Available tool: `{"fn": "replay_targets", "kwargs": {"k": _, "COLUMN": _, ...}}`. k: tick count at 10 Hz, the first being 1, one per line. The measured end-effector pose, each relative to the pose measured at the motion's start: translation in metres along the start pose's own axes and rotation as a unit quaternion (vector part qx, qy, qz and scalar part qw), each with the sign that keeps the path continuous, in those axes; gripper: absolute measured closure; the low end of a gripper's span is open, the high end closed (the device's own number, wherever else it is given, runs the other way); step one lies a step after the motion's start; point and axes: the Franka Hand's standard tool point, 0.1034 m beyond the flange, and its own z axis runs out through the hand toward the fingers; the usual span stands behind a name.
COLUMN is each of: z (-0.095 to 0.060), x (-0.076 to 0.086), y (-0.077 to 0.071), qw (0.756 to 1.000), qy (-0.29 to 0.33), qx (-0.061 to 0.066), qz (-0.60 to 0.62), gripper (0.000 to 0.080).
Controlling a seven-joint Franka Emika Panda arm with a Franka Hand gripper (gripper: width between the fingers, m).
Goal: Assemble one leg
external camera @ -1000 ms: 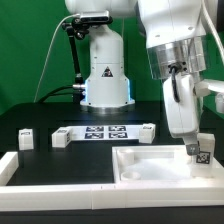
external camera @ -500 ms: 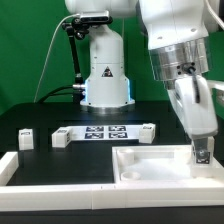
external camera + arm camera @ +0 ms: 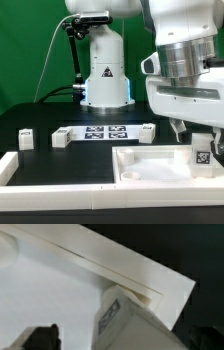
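The leg (image 3: 201,153), a stubby white post with a black-and-white tag, stands at the near right corner of the large flat white piece with recesses (image 3: 150,165). My gripper (image 3: 198,140) hangs straight over it with a finger on each side. In the wrist view the leg (image 3: 125,317) sits between my dark fingertips (image 3: 40,336). A strip of the white piece (image 3: 60,286) shows between one finger and the leg. My gripper (image 3: 122,339) looks open around the leg.
The marker board (image 3: 105,132) lies at the table's middle. Three more small white legs stand near it: one at the exterior view's left (image 3: 25,138), one beside the board (image 3: 62,138), one at its right end (image 3: 147,131). The robot base (image 3: 105,75) is behind.
My wrist has turned about its upright axis above the leg, so the hand now shows its broad side. The leg has stayed at the same corner of the white piece.
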Motion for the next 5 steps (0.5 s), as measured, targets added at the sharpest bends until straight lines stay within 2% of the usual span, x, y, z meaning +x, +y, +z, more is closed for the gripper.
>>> {"fn": "replay_targets", "kwargs": {"k": 3, "z": -0.0001, "x": -0.0026, "y": -0.0015, "qw": 0.989, "qy": 0.010, "qx": -0.010, "qz": -0.146, "gripper": 0.0150}}
{"fn": "replay_targets", "kwargs": {"k": 5, "z": -0.0003, "x": -0.0013, "y": -0.0013, "qw": 0.965, "qy": 0.012, "qx": -0.014, "qz": -0.262, "gripper": 0.0150}}
